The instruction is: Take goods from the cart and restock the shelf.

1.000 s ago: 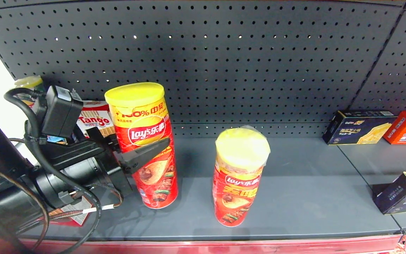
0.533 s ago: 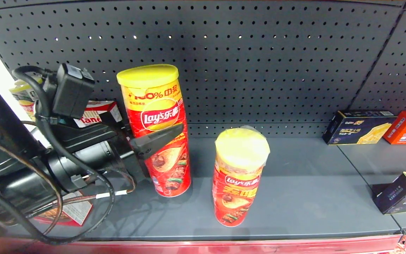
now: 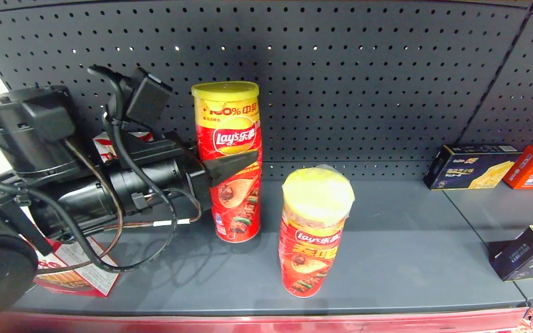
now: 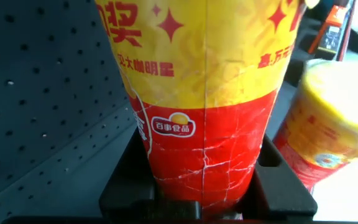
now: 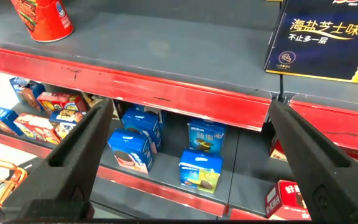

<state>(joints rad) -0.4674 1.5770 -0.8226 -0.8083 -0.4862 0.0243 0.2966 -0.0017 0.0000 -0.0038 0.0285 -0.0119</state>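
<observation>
Head view: the left gripper (image 3: 235,163) clamps an upright chip can (image 3: 227,134) at mid-height, near the pegboard at the back of the shelf (image 3: 396,263), behind and left of a second can (image 3: 315,231). Left wrist view: the jaws press both sides of the chip can's (image 4: 210,124) red lower half. Right wrist view: the right gripper (image 5: 191,149) hangs released, jaws wide apart, before the shelf's red front edge (image 5: 166,87).
</observation>
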